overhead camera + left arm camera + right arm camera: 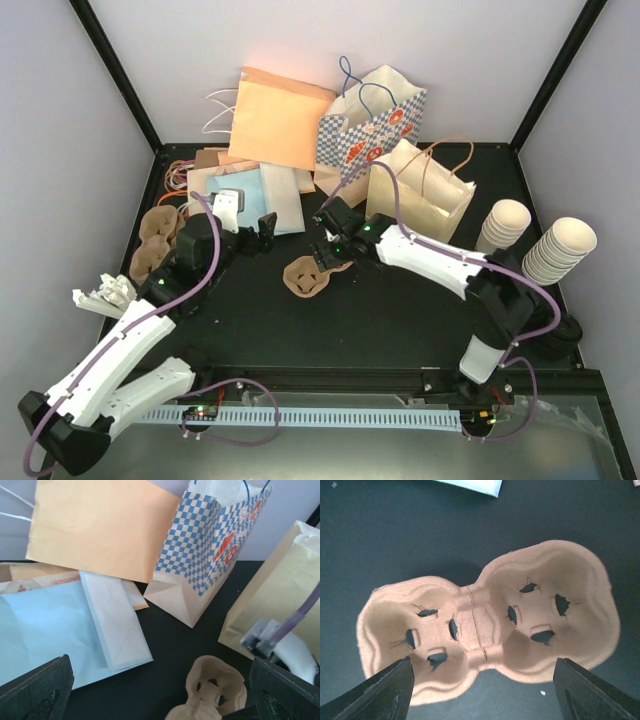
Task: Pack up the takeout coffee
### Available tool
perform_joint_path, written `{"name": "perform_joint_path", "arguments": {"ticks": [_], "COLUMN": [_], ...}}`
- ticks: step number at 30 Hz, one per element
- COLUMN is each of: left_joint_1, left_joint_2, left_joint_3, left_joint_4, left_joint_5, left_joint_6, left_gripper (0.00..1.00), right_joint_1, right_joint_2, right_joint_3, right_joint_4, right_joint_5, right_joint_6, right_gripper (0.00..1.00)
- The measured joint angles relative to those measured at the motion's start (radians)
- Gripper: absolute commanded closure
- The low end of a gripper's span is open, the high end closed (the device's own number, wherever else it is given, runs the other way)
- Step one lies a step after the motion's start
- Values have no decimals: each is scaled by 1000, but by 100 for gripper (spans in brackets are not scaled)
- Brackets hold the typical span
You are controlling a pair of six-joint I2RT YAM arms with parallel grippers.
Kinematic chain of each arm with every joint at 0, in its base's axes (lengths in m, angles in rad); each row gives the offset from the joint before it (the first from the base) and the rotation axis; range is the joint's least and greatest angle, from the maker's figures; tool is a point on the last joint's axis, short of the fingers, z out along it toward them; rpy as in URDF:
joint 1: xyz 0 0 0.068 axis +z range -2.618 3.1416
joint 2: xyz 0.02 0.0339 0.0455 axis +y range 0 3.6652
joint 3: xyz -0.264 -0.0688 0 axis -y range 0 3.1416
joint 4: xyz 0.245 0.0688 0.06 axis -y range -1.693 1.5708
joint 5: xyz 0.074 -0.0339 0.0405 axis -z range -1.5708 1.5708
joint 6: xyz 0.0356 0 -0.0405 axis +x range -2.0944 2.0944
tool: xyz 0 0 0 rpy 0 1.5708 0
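The right gripper [482,670] hangs just above the brown pulp cup carrier [485,625], spread wide, holding nothing. Left of the carrier the left gripper [160,680] gapes wide too, empty. Beyond the carrier stand a blue-checked bag [372,125] and a cream bag [420,195] on the tabletop [400,320]. Where the takeout coffee sits, I cannot tell.

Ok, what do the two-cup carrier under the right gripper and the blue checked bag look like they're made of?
Cup carrier: probably moulded paper pulp. It is matte tan, with a rough fibrous surface and ragged-edged slots. Checked bag: apparently printed paper, smooth, with crisp fold creases at its base.
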State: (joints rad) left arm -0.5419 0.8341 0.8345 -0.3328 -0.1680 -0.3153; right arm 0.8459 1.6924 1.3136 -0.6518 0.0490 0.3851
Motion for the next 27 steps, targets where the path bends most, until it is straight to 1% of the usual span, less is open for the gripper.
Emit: {"name": "perform_joint_path", "arguments": {"ticks": [6, 10, 11, 15, 21, 27], "left_joint_1": [7, 11, 11, 11, 11, 11], "left_joint_2": [-7, -7, -7, 3, 6, -23], "left_joint_3": [2, 3, 3, 21, 28, -24], "left_joint_4": [-8, -12, -14, -45, -69, -56], "left_joint_5": [-32, -10, -3, 13, -13, -18], "left_joint_6": [32, 68, 80, 145, 229, 265], "left_gripper": [1, 1, 1, 1, 1, 1], "right_joint_1": [3, 6, 6, 6, 8, 18], "right_joint_2": [150, 223, 237, 261, 303, 322], "right_joint_3": [51, 82, 90, 107, 149, 149], "right_joint_4": [13, 12, 12, 9, 0, -24], "right_joint_5": [-3, -4, -4, -6, -7, 1], "right_joint_6": [-31, -47, -50, -68, -75, -77], "right_gripper": [23, 23, 26, 34, 34, 35]}}
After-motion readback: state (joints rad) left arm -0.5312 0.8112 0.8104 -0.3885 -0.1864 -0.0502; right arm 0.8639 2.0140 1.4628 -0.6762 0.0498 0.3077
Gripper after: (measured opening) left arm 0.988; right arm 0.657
